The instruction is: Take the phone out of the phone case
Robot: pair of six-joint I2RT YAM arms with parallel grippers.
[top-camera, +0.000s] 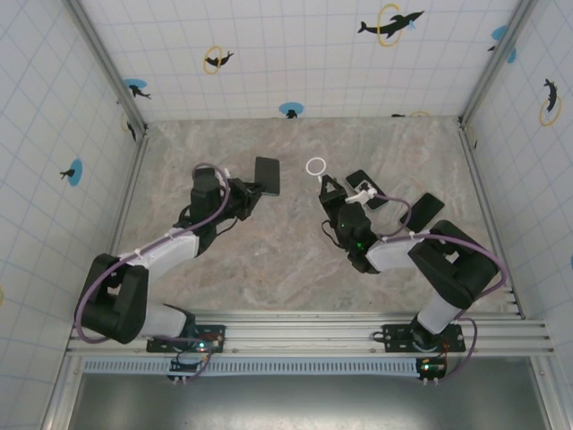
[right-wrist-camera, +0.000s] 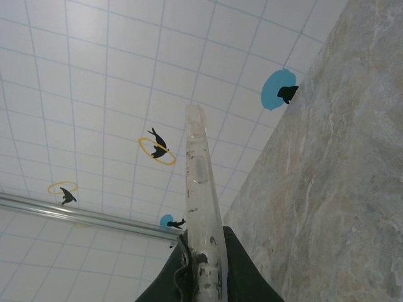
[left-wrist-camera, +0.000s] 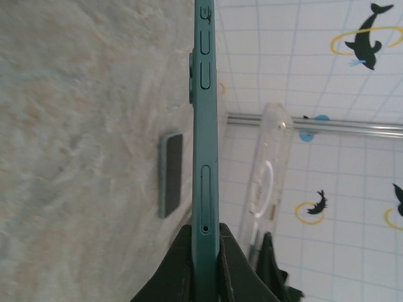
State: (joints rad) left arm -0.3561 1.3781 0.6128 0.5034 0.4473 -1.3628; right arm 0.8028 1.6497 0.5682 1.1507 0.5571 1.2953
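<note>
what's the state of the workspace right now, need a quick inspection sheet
surface: marbled grey table, no spills seen
job's things: teal phone already out of the clear phone case; the two are held apart
clutter: spare dark phones lying flat on the table's right half
grippers: left gripper shut on the teal phone; right gripper shut on the clear phone case
cables: purple cable looped along each arm, no snag seen
surroundings: white tiled walls with dolphin stickers
</note>
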